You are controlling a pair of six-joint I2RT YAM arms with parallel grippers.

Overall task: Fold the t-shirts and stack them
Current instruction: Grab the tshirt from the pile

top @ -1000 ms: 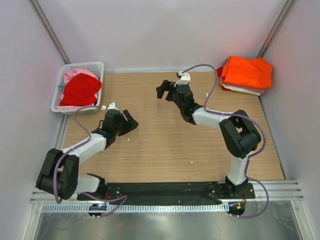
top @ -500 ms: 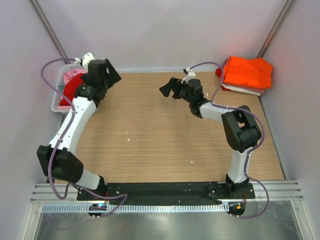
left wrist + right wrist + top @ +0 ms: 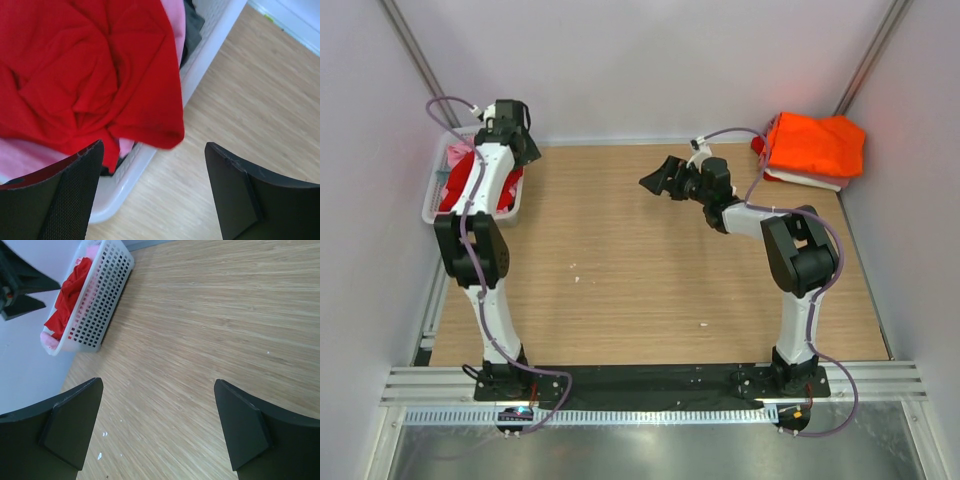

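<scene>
A crumpled red t-shirt lies on top of a pink t-shirt in the white basket at the table's far left; the red one hangs over the rim. It also shows in the top view and right wrist view. My left gripper hovers open and empty over the basket's edge. A folded orange t-shirt lies on a folded white one at the far right. My right gripper is open and empty above the table's middle back.
The wooden table carries a few small white specks. Grey walls close in the left, back and right. The basket stands against the left wall. The arm bases stand on a black rail at the near edge.
My left arm has swung from the table's left middle up and back to the basket and now hangs over it. My right gripper has turned nearly in place.
</scene>
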